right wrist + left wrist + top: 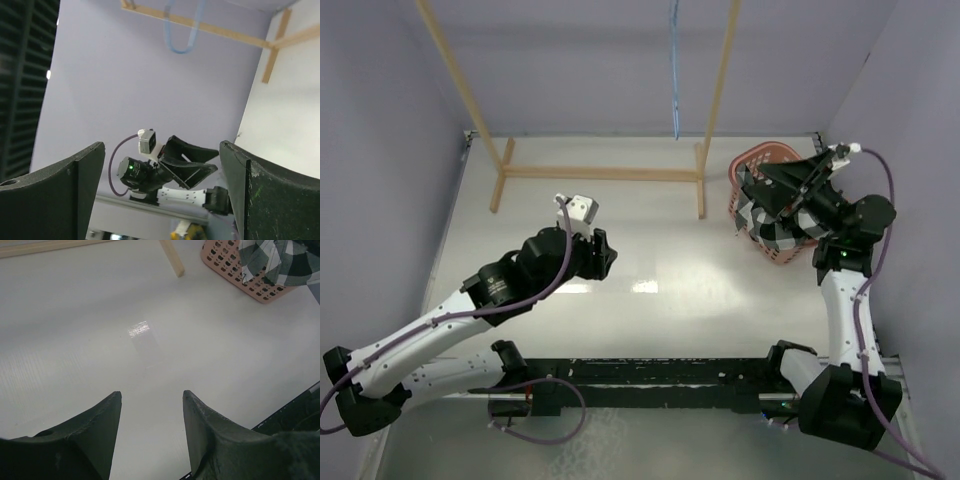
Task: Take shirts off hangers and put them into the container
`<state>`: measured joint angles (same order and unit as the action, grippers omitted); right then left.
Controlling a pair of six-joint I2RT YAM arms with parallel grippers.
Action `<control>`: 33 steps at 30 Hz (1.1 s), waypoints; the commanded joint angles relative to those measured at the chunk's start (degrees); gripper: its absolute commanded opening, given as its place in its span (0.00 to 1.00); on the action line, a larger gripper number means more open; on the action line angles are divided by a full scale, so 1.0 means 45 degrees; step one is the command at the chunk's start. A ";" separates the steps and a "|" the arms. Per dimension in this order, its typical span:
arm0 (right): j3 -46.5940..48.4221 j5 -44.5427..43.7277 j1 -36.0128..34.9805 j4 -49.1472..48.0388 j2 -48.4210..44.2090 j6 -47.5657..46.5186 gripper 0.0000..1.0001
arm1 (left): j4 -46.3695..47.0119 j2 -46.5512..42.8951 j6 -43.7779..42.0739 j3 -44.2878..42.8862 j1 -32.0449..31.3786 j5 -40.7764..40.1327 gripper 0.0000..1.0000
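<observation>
Lying bunched in the salmon-pink basket (744, 163) just beneath the right gripper (160, 148), the checked shirt (777, 228) is spilling slightly over its rim. The blue wire hanger (674, 70) is hanging bare. The right gripper is gaping empty and the left gripper (151, 395) is half open and empty, so the task is looking essentially done.

We find the shirt (772, 226) lying in the basket (757, 153) at the table (650, 235)'s right rear, just right of the rack (600, 173); the hanger (675, 90) hangs between the rack's posts.

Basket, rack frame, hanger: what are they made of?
Basket: likely moulded plastic, matte salmon-pink, regular lattice holes. Rack frame: looks like bare wood, tan square-edged sticks. Hanger: thin light-blue rod, wire or plastic-coated, cannot tell which.
</observation>
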<state>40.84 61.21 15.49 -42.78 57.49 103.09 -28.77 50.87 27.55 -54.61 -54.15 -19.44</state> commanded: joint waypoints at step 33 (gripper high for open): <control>0.4137 -1.1261 0.0104 1.3460 0.3440 -1.6130 0.00 | 0.0494 -0.0013 0.0011 0.0027 -0.0056 0.0263 0.55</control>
<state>58.65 12.21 15.92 23.16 72.34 31.29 -26.89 52.27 28.29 -52.88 -54.15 -17.34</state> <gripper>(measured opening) 0.004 0.548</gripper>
